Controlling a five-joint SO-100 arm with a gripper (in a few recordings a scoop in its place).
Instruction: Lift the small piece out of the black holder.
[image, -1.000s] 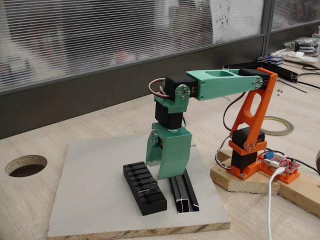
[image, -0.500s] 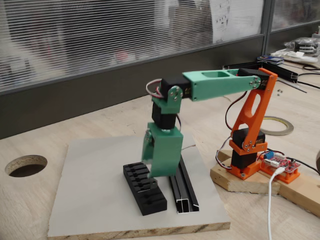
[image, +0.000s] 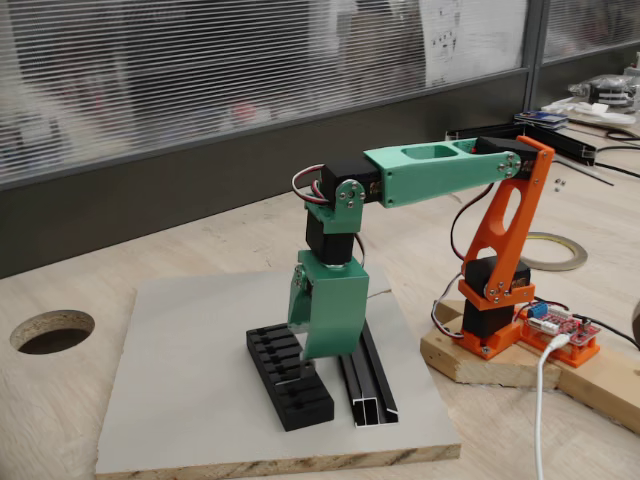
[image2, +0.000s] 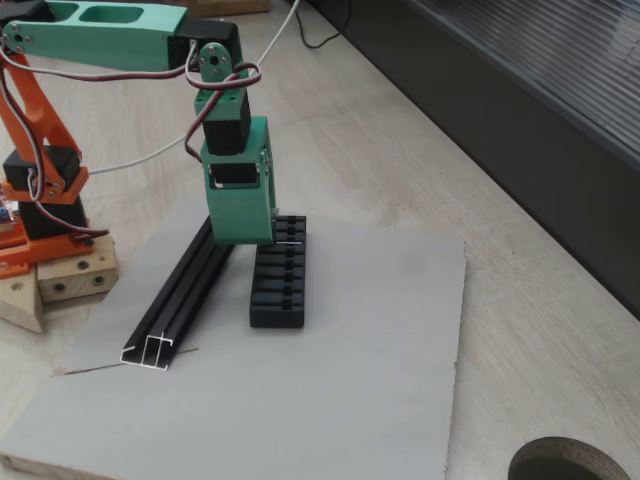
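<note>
The green end effector (image: 301, 368) points straight down over the black holder (image: 289, 379), its tip low over the slotted top near the middle of the row; in a fixed view the same end effector (image2: 283, 240) sits at the holder's (image2: 279, 284) far end, by the slots nearest the arm. A thin pale sliver at the tip is probably the small piece (image2: 290, 242), lying at the holder's top by one of its slots (too small to tell whether it is seated or raised). The fingers are partly open. The black rail (image: 368, 390) lies just beside the holder, roughly parallel to it, both on the grey board (image: 190, 400) resting on the wooden counter (image: 60, 400).
</note>
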